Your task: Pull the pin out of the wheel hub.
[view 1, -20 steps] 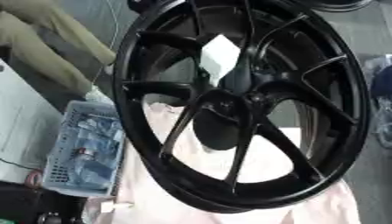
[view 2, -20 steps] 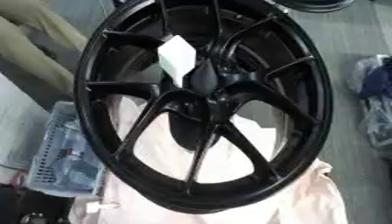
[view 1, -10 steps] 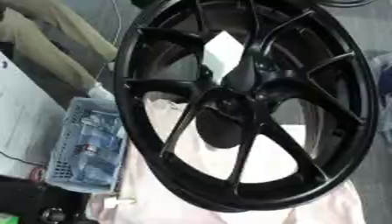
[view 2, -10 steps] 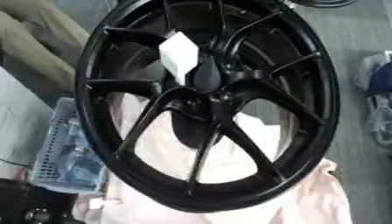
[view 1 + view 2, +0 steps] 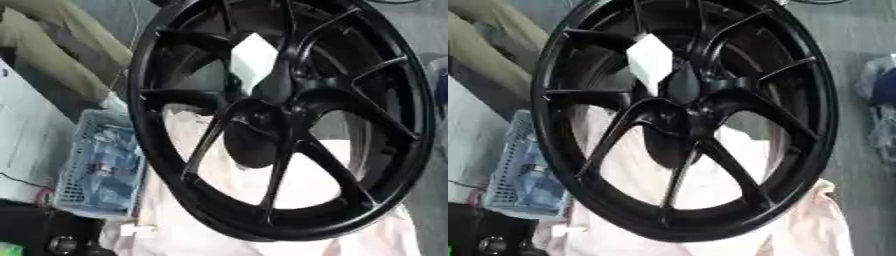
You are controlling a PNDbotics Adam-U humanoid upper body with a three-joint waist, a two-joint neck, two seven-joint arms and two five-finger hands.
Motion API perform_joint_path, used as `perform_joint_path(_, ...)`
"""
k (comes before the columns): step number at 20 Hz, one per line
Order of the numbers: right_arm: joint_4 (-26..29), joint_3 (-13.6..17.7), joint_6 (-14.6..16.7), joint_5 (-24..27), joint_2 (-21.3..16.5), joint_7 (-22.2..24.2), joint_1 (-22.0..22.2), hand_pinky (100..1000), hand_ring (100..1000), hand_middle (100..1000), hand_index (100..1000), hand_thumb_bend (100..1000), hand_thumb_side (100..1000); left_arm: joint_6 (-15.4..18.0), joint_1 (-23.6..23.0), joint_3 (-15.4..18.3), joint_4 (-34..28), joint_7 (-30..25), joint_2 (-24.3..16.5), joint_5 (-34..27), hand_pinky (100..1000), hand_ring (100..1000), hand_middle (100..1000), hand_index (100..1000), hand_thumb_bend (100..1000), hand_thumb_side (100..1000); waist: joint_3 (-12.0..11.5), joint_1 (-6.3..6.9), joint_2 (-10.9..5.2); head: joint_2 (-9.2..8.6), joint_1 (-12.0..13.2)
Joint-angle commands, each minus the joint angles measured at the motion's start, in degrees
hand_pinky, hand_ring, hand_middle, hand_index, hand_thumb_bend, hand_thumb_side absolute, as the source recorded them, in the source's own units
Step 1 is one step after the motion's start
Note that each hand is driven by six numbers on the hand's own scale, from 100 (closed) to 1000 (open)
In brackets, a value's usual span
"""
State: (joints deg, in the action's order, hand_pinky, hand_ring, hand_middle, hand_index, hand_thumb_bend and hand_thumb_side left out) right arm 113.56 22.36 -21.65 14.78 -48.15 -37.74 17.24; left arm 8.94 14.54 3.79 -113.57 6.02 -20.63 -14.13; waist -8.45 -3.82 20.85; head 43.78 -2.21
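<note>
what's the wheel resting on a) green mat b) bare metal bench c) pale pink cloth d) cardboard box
c: the black wheel stands with its lower rim on a pale pink cloth, which also shows through the gaps between the spokes.

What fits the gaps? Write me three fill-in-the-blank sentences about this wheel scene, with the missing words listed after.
1. The big wheel with its spokes is ____ in colour.
2. The wheel rests on a pale ____ cloth.
3. The blue mesh basket stands to the wheel's ____ in the views.
4. A small ____ piece shows between the upper spokes, above the hub.

Missing words: black; pink; left; white
</note>
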Motion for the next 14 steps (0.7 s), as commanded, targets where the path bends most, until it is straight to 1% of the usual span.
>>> perform_joint_path(1, 1.03, -0.02, 0.49, -0.45, -1.20, -1.91, 0.25, 600, 847, 800, 896, 380, 168, 0.10, 0.14, 0.48, -1.02, 0.12, -0.40, 0.35, 910, 769, 705, 782, 100, 695, 0.21, 0.16, -0.64, 0.33, -0.25)
perform_joint_path(6, 1.03, -0.12, 1.56, -0.31, -1.26, -2.58, -0.06, 592, 842, 794, 892, 354, 173, 0.09, 0.18, 0.43, -1.02, 0.05, -0.39, 0.31, 911, 769, 705, 782, 100, 695, 0.35, 0.26, -0.68, 0.33, -0.14)
perform_joint_path(8, 1.03, -0.12, 2.75, -0.38, -1.42, -3.13, -0.45, 587, 837, 778, 884, 315, 234, 0.13, 0.21, 0.43, -1.02, 0.04, -0.42, 0.31, 910, 769, 705, 782, 100, 694, 0.36, 0.29, -0.68, 0.33, 0.04)
perform_joint_path(9, 1.03, -0.22, 3.60, -0.54, -1.53, -3.37, -0.69, 585, 833, 769, 879, 280, 247, 0.14, 0.22, 0.44, -1.02, 0.04, -0.44, 0.31, 910, 769, 705, 782, 100, 694, 0.35, 0.30, -0.67, 0.33, 0.17)
perform_joint_path(10, 1.03, -0.32, 4.98, -0.84, -1.70, -3.71, -1.08, 581, 825, 755, 869, 197, 293, 0.17, 0.26, 0.41, -1.02, 0.03, -0.46, 0.30, 910, 769, 706, 782, 100, 694, 0.34, 0.34, -0.65, 0.33, 0.42)
perform_joint_path(12, 1.03, -0.68, 8.56, -1.67, -1.94, -4.61, -1.95, 580, 817, 738, 858, 148, 322, 0.25, 0.35, 0.35, -1.02, -0.05, -0.52, 0.29, 910, 769, 706, 782, 100, 693, 0.23, 0.47, -0.60, 0.33, 0.86)
perform_joint_path(14, 1.03, -1.34, 13.84, -3.20, -1.98, -4.92, -2.96, 585, 812, 725, 850, 109, 310, 0.45, 0.51, 0.32, -1.02, -0.12, -0.64, 0.25, 910, 769, 706, 782, 100, 691, 0.05, 0.67, -0.53, 0.33, 1.17)
